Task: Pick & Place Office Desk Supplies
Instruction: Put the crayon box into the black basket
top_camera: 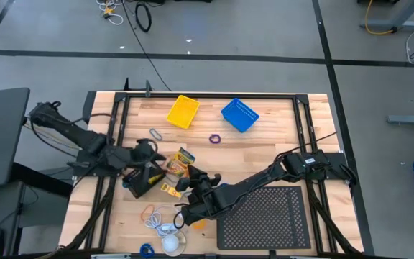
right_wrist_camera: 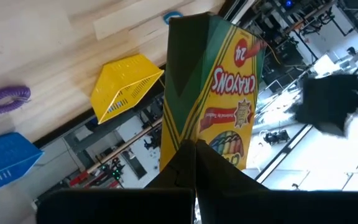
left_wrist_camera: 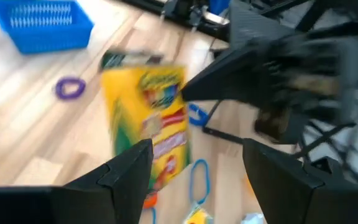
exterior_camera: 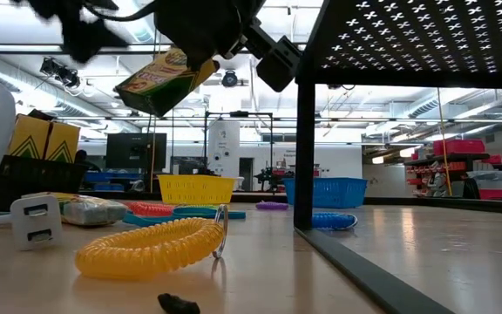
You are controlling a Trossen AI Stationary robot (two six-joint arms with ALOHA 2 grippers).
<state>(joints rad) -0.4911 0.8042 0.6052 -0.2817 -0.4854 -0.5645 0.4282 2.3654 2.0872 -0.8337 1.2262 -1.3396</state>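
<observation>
High view: both arms reach inward over the desk (top_camera: pixel 264 144); the right gripper (top_camera: pixel 192 183) sits beside the black perforated tray (top_camera: pixel 264 216), the left gripper (top_camera: pixel 153 160) just beyond it. The yellow basket (top_camera: pixel 183 111) and blue basket (top_camera: pixel 239 115) show nothing inside them. Low view: a crayon box (exterior_camera: pixel 159 80) hangs tilted, clear of the desk, above a yellow coiled band (exterior_camera: pixel 151 246). Left wrist view: the left fingers (left_wrist_camera: pixel 129 165) stand wide, holding nothing, with the box just ahead. Right wrist view: the right fingers (right_wrist_camera: pixel 194 162) are clamped on the box's end, a grip no other view shows.
</observation>
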